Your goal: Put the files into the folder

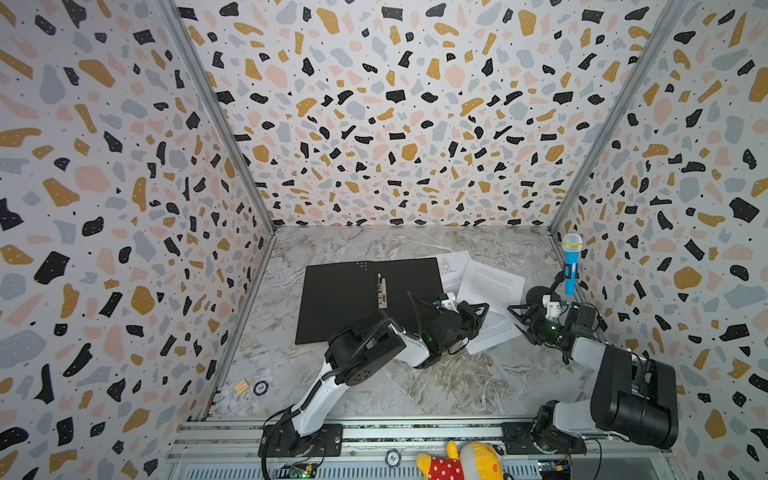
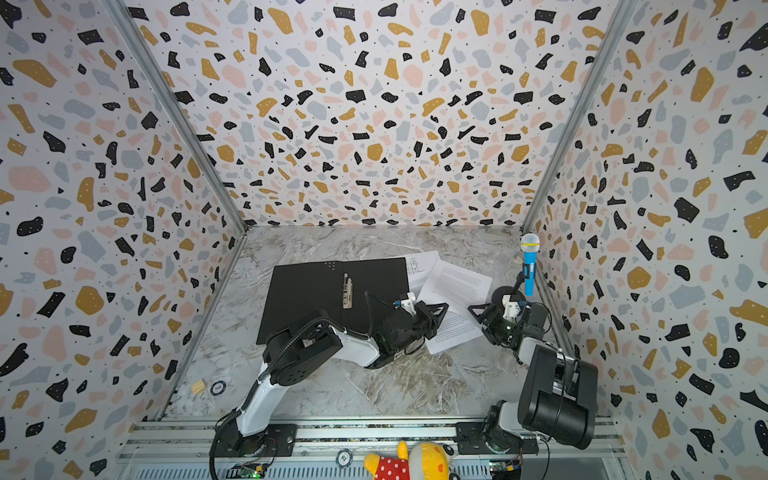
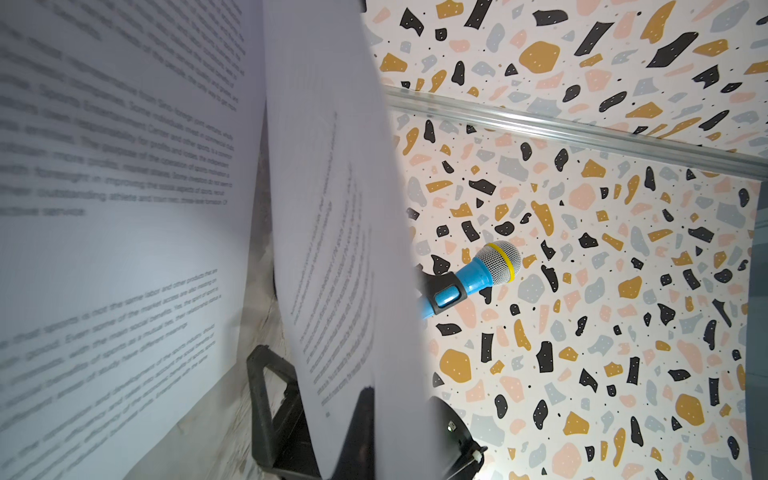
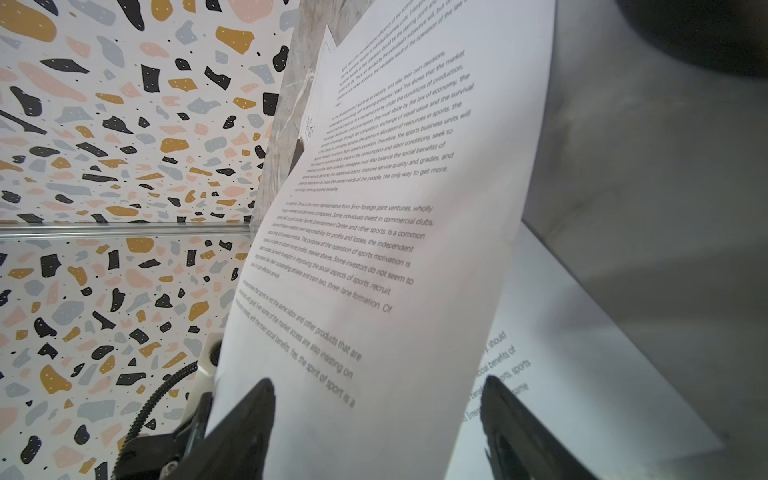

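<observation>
The folder (image 1: 345, 299) (image 2: 307, 299) lies open on the table with its black inside up and its metal clip (image 1: 381, 291) at the spine. The files lie to its right. A sheet with drawings (image 1: 455, 268) is at the folder's far right corner, and a text sheet (image 1: 494, 334) (image 3: 124, 187) lies flat. A second text sheet (image 1: 492, 286) (image 3: 340, 208) (image 4: 395, 232) is raised at its near edge. My left gripper (image 1: 484, 311) (image 2: 444, 308) (image 3: 368, 419) is shut on that edge. My right gripper (image 1: 515, 315) (image 2: 473, 312) (image 4: 376, 395) is open, with the raised sheet between its spread fingers.
A blue toy microphone (image 1: 571, 266) (image 3: 478, 276) stands on a black stand by the right wall, close behind my right gripper. A wooden block (image 1: 241, 386) and a round token (image 1: 260, 387) lie near the left wall. A plush toy (image 1: 461, 461) sits on the front rail.
</observation>
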Tool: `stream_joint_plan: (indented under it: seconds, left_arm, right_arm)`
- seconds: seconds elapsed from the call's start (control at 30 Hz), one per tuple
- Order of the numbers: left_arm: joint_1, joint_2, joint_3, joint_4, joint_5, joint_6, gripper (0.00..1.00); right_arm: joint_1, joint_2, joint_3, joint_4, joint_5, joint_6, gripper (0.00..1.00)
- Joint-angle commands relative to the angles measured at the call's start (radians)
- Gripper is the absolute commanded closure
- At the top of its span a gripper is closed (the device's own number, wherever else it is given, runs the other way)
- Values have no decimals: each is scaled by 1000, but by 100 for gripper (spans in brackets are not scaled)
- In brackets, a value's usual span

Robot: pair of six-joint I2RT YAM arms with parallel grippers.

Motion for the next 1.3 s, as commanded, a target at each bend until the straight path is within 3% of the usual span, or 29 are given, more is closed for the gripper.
stream_joint_plan:
  seconds: [0.0, 0.33, 0.9, 1.27]
  left_arm:
    - [2, -51, -37, 48, 35, 34, 100]
    - [-1, -93, -141, 107, 116, 55, 100]
    - [-11, -112, -292, 232, 151, 32, 100]
    - [-12, -112, -332, 237, 148, 43, 94]
  right_arm:
    - [-9, 23, 4, 43, -27, 18, 24]
    - [-17, 110, 18, 117, -38, 47, 38]
    - [-10, 113, 43, 140, -35, 71, 83]
    - [27, 80, 84, 86, 3, 61, 90]
